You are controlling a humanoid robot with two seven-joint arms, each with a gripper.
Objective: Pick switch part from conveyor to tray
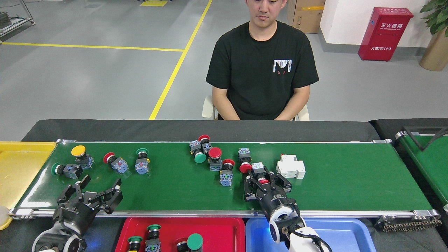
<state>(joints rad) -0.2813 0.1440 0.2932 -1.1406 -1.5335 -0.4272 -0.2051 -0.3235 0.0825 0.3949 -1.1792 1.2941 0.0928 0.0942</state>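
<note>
1. The long dark-green flat belt with silver rails runs across the black table, and many small push-button switch parts lie on it.
2. The right black gripper sits low over the belt, near its front rail.
3. Its fingers are around a small red-capped switch part with a blue and grey body. They look closed on it, but the gripper hides the touching spots, so I cannot be sure.
4. A white boxy switch block lies just beside it, on the right.
5. The left black gripper hangs over the front left of the belt with its fingers spread wide, holding nothing.
6. A yellow-capped switch part lies near the belt's left end.
7. A red plastic tray and a blue plastic tray sit in front of the belt.
8. A person in a black shirt sits behind the table.
</note>
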